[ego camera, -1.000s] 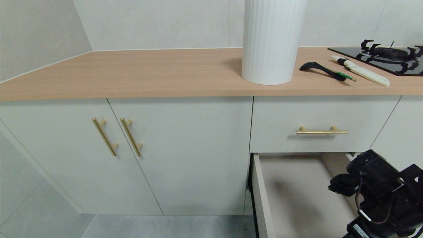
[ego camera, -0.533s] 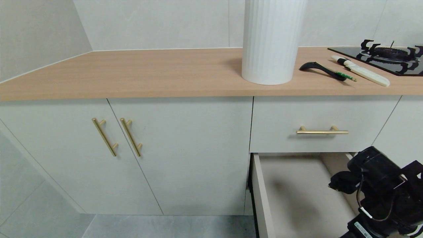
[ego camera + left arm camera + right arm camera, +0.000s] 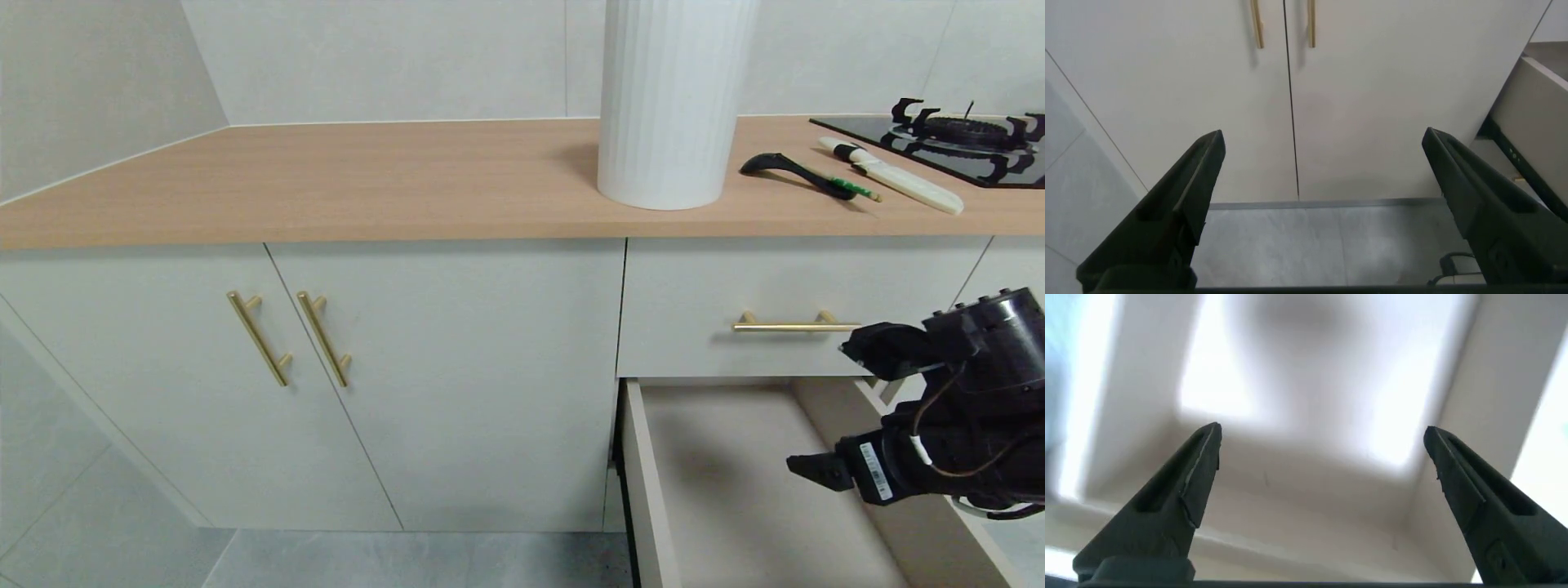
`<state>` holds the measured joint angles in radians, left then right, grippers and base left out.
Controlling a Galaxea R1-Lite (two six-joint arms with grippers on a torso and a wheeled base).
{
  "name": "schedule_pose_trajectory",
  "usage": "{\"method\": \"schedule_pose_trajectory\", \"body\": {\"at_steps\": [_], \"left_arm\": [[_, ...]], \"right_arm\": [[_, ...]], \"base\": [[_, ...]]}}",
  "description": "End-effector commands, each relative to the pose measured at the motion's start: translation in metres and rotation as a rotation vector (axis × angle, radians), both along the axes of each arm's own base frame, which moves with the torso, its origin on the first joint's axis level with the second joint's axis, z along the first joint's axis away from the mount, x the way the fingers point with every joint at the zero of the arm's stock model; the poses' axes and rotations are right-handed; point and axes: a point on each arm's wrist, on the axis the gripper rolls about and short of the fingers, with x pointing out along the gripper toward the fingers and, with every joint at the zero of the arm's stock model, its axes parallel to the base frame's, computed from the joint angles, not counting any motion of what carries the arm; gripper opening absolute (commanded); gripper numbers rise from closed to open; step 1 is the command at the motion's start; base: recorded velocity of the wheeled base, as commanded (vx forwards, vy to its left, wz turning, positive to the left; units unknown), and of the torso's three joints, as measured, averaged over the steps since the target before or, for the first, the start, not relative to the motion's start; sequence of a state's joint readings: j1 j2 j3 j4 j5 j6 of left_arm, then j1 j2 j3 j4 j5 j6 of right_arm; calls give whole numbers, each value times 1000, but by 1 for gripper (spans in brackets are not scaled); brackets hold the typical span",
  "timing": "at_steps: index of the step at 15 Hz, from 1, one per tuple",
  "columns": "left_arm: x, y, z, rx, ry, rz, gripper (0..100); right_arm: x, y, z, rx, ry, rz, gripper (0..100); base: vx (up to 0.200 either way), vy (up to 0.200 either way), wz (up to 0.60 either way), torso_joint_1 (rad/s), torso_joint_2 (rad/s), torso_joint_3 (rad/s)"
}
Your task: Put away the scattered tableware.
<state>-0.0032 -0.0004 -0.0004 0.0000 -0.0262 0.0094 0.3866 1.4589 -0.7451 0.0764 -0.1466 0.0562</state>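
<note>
- Several utensils lie on the worktop (image 3: 367,175), between the white cylinder (image 3: 669,106) and the hob (image 3: 939,143): a black ladle (image 3: 788,169) with green-banded chopsticks and, just beside it, a white knife (image 3: 898,181).
- We hold our right jaws wide apart and empty over the open drawer (image 3: 647,482), below a shut drawer's brass handle (image 3: 796,327).
- Our left jaws stand apart too, empty, facing the cupboard doors (image 3: 1372,98) near the floor (image 3: 1315,245).
</note>
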Motion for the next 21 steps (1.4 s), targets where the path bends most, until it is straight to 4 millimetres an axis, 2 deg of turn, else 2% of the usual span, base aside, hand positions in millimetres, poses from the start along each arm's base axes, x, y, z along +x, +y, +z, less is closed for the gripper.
{"method": "schedule_pose_trajectory", "body": {"at_steps": [1,5,9,21], "left_arm": [[0,0,0,0,1,0,100],[0,0,0,0,1,0,100],[0,0,0,0,1,0,100],[0,0,0,0,1,0,100]], "right_arm": [[-16,-6,20,46,-111,2,100],[-24,-10,31,67,-174,4,100],[-25,-10,32,67,-177,3,100],[-23,-12,34,72,-183,-12,100]], "base": [[0,0,0,0,0,0],[0,0,0,0,0,0],[0,0,0,50,-214,-223],[0,0,0,180,-480,-287]]}}
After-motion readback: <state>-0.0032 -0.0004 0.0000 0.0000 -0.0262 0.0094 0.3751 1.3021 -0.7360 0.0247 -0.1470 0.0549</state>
